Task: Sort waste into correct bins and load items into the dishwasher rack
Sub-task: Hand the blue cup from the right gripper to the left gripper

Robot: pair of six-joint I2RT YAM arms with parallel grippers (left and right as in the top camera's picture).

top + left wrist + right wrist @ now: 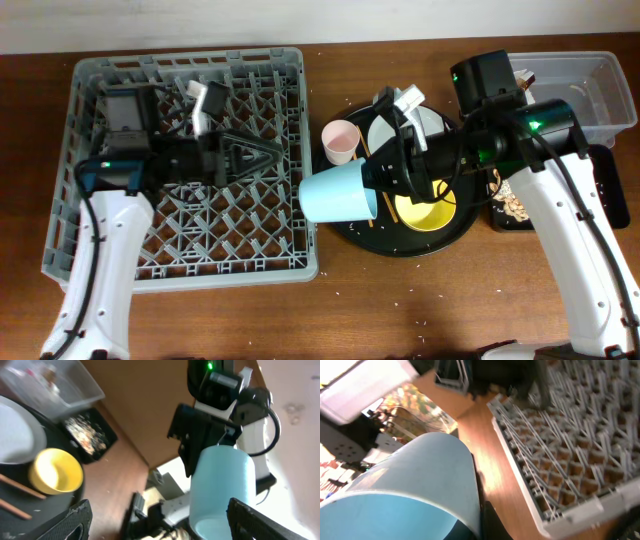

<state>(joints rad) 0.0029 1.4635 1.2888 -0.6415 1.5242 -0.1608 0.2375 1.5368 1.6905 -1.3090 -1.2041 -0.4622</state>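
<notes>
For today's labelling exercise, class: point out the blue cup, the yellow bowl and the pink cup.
blue cup (pixel 338 192), overhead view, on its side wall.
yellow bowl (pixel 56 471), left wrist view, inside its hollow.
pink cup (pixel 341 138), overhead view, inside its mouth.

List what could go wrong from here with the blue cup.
The blue cup lies sideways in the right jaws, high above the dishwasher rack's rim; released here, it may catch the rim and roll off.
The left jaws stand open over the rack, facing it; the arms could collide.
The pink cup stands close by and could be knocked.
</notes>
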